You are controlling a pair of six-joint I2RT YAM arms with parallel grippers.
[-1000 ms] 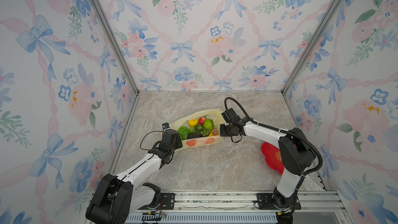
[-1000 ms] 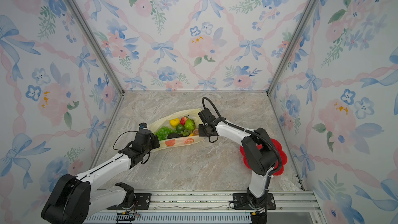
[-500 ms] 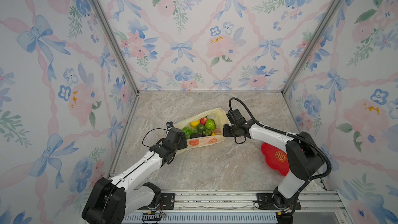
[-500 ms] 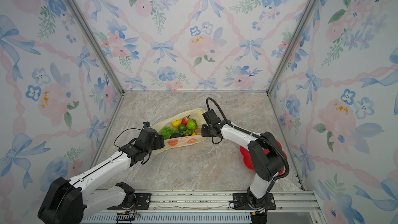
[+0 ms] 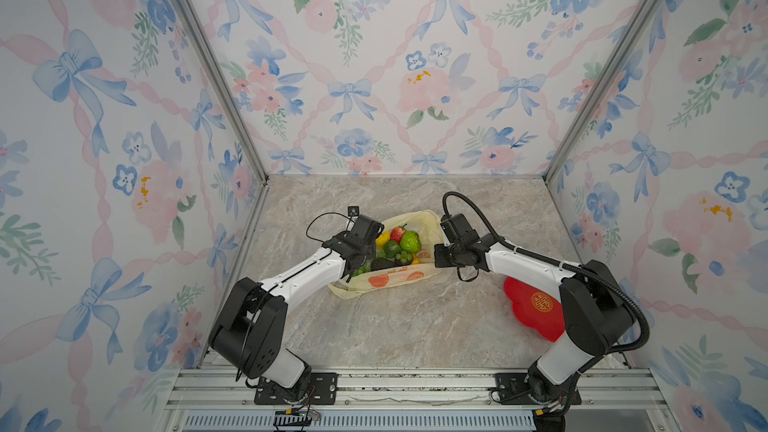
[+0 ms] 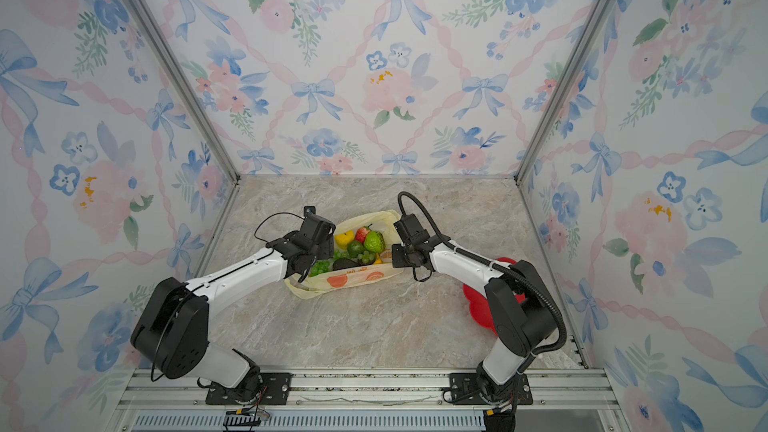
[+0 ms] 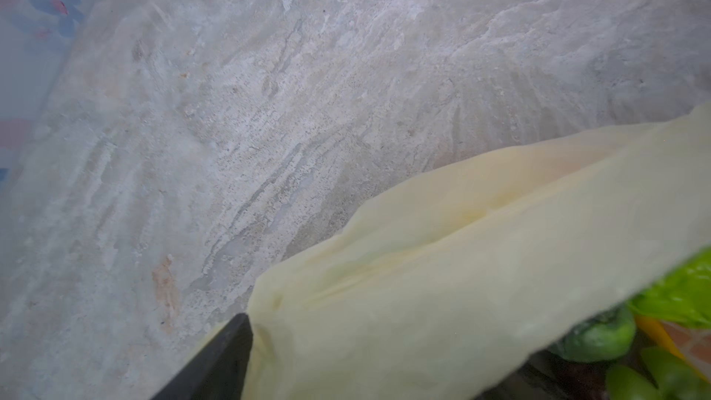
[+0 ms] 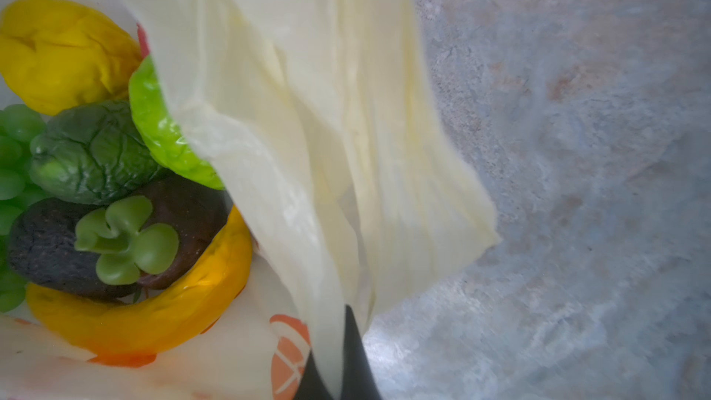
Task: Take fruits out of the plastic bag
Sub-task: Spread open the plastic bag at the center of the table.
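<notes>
The small multicoloured toy fruits [image 5: 400, 244] lie inside the thin pale yellow plastic bag [image 5: 390, 281] at the centre of the marbled stone tabletop [image 5: 395, 326]. The right gripper [image 8: 335, 359] is clamped on the bag's film at one end. The left gripper [image 5: 358, 263] sits at the opposite end; its jaws are open.

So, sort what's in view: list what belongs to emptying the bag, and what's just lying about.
Job: plastic bag, pinched by the right gripper; inside it red fruit, bumpy green citrus, lime, avocado, banana.
Lying about: red plate, apart from the bag; marble table.
</notes>
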